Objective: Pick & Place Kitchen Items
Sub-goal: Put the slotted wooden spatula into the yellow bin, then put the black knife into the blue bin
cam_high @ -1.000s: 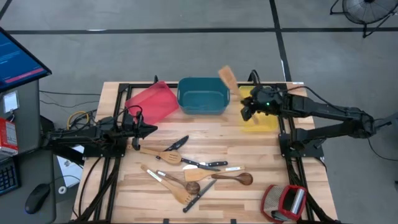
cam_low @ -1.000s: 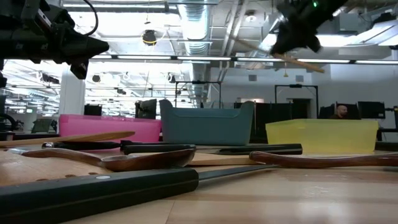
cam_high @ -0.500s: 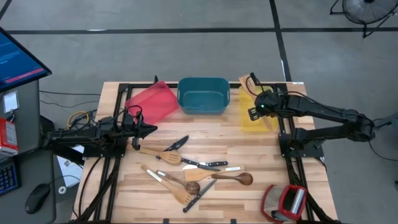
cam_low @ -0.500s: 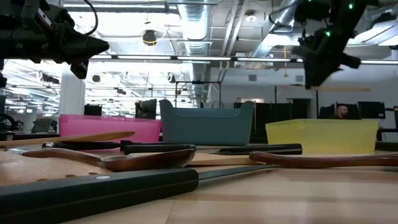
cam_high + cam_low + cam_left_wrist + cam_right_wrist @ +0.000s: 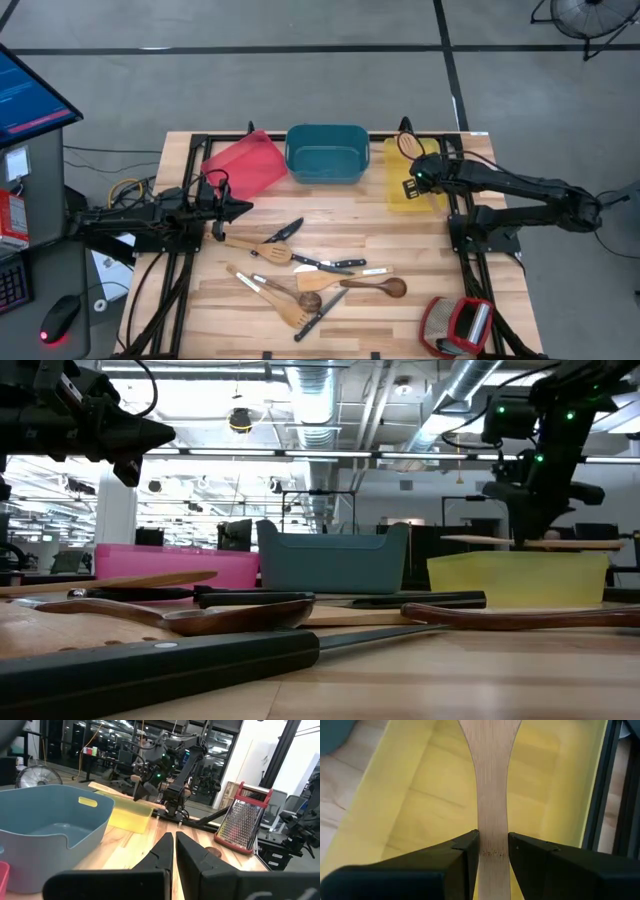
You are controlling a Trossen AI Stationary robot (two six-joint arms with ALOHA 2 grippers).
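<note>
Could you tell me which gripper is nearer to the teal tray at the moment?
The right gripper is nearer, over the yellow tray beside the teal tray, holding a wooden spatula. The left gripper waits farther off, in front of the red tray.

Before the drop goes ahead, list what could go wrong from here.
1. The right gripper holds the wooden spatula level above the yellow tray; its ends reach about to the tray's rims, so on release it may catch on a rim or tip out.
2. The gripper hangs close to the tray's wall, so descending further might nudge the tray.
</note>
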